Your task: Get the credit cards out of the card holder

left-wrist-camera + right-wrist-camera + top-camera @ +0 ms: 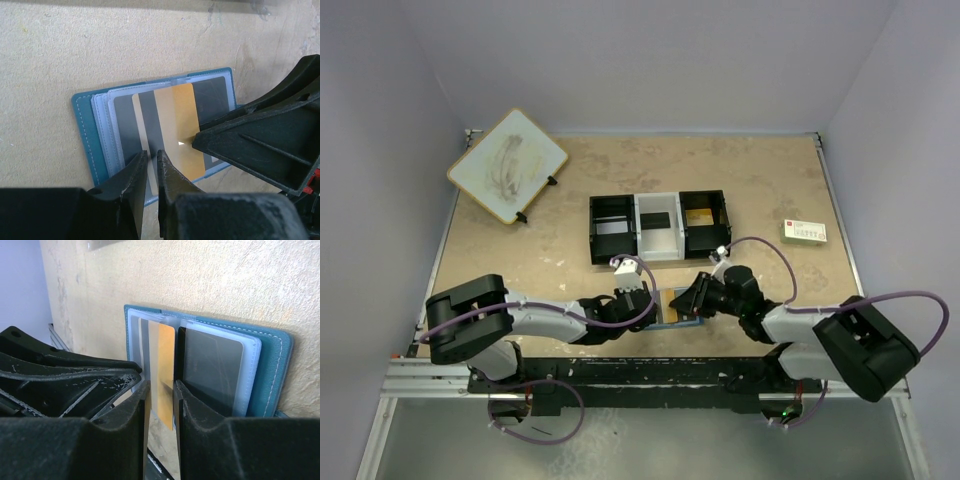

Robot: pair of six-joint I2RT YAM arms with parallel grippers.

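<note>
Note the card holder (pixel 82 125) lying open on the table (pixel 50 50) between both grippers, its gold card (pixel 182 120) partly out. Right gripper (pixel 161 387): jaws ajar over that card. Left gripper (pixel 151 155): jaws nearly together; you cannot tell whether it grips.

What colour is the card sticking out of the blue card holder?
The flat card is gold with a grey stripe; best in left wrist view.

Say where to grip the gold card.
Pinch the gold card by its near end, which lies by the card holder's edge, coming from the arms' side. That end lies over the sleeves, as does the rest.
</note>
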